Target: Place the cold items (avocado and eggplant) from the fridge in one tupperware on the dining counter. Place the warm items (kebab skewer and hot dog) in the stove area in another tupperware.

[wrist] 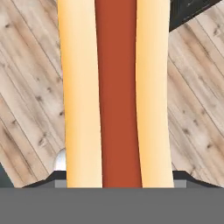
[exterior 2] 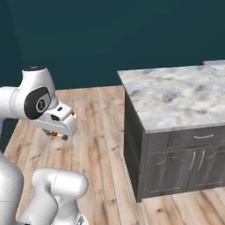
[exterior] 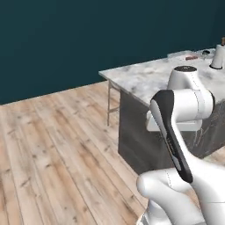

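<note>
Tan-bunned hot dog (wrist: 116, 92) clamped lengthwise | tool (exterior 2: 58, 135) part-open around it | above wood floor (wrist: 30, 87)

open wooden floor (exterior: 52, 149) wide and bare left of the arm, marble-topped counter (exterior 2: 176, 94) with dark cabinet block standing to the right as the main obstacle, stool legs (exterior: 110, 103) tucked at its far corner, small items (exterior: 206, 55) cluttering the countertop's far end, dark wall (exterior: 66, 39) behind

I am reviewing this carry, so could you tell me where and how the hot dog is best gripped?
Grip the hot dog across its middle, jaws on the two bun sides, coming from above the sausage. It is long and narrow, so a mid-length hold balances it. The gripper already holds it along its length.
</note>
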